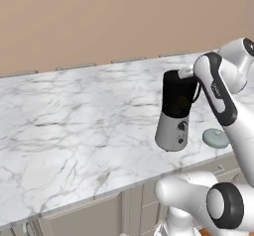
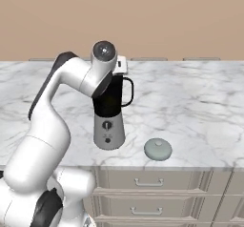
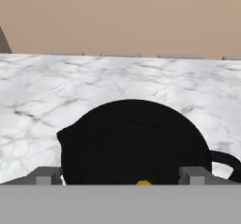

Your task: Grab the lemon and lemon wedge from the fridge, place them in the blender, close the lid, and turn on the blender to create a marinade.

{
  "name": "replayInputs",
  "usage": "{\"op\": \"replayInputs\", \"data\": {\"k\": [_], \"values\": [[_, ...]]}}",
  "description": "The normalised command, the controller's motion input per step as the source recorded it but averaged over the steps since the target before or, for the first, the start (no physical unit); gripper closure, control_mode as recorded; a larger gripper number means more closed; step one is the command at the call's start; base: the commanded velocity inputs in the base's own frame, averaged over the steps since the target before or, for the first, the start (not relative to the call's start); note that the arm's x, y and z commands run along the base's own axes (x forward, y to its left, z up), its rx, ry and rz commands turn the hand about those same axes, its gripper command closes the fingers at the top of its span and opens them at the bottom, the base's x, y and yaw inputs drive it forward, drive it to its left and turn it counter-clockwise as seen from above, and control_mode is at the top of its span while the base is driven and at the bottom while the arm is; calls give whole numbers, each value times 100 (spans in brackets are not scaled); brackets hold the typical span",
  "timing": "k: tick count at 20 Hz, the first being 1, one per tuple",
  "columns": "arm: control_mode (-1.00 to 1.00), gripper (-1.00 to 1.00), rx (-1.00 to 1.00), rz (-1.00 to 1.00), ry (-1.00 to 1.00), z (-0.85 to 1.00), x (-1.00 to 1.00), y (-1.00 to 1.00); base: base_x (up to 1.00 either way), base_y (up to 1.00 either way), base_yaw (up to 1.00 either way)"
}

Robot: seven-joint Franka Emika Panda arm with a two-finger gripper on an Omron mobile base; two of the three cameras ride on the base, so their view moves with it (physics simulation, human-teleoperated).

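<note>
The gripper (image 3: 120,176) hung right over the open mouth of the blender (image 2: 109,114), its jaws spread wide with nothing between them, fingertips (image 3: 47,175) standing either side of the black jug's rim. A speck of yellow showed at the bottom of the hand view, probably the lemon (image 3: 143,183) inside the jug, though too little was visible to be sure. The lid (image 2: 157,149) lay on the marble counter (image 1: 74,116) just beside the blender's base, off the jug, presumably set aside so the fruit could go in first. I judged capping came next.
</note>
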Motion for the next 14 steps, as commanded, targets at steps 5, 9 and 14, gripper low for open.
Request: {"op": "replayInputs", "data": {"k": [5, 9, 14], "values": [[-100, -100, 0, 0, -1, 14, -98, -1, 0, 0, 0], [-100, -100, 0, 0, 0, 0, -100, 0, 0, 0, 0], [-100, -100, -2, -5, 8, -25, -88, 9, 0, 0, 0]]}}
